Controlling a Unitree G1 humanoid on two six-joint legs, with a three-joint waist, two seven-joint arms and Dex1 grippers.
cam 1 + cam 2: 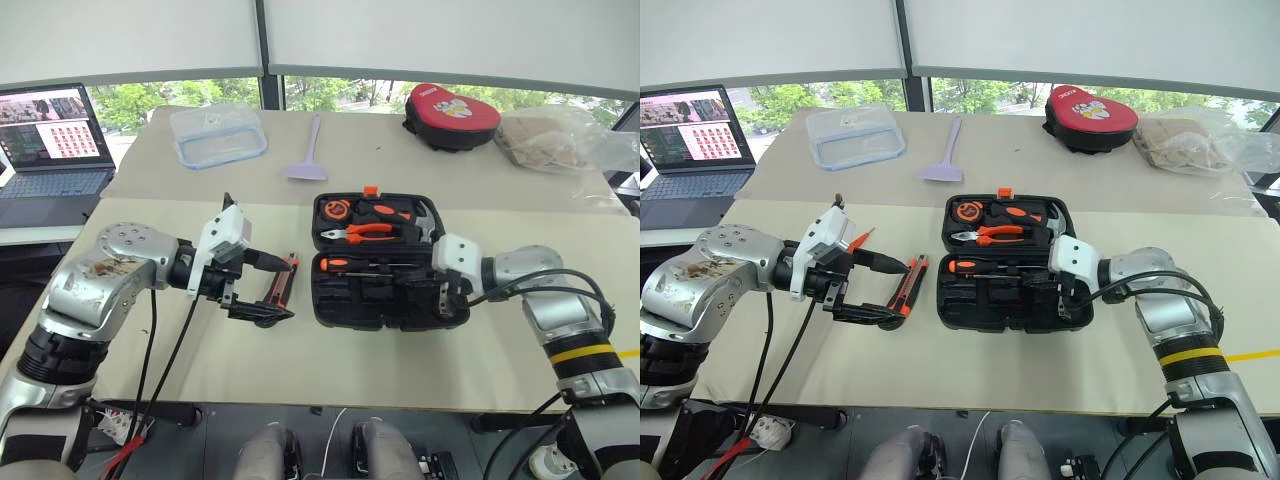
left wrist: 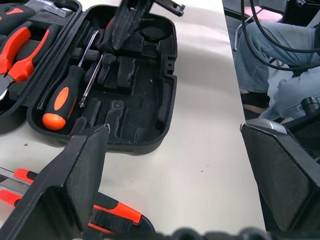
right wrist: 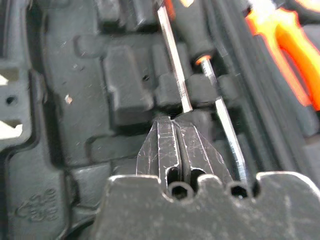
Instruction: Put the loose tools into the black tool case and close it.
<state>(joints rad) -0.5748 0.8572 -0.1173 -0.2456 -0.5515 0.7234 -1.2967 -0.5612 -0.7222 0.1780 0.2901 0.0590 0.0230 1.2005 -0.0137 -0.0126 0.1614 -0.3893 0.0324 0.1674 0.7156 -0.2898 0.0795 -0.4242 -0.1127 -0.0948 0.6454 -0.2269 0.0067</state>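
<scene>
The right wrist view shows the right gripper (image 3: 172, 131) pinched shut, empty, by the end of a screwdriver shaft (image 3: 172, 62); the black tool case (image 1: 385, 300) lies open mid-frame; the left gripper (image 2: 175, 185) gapes empty.

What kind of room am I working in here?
Likely an office or lab: a cloth-covered table by large windows with roller blinds, and an open laptop at the side.
</scene>
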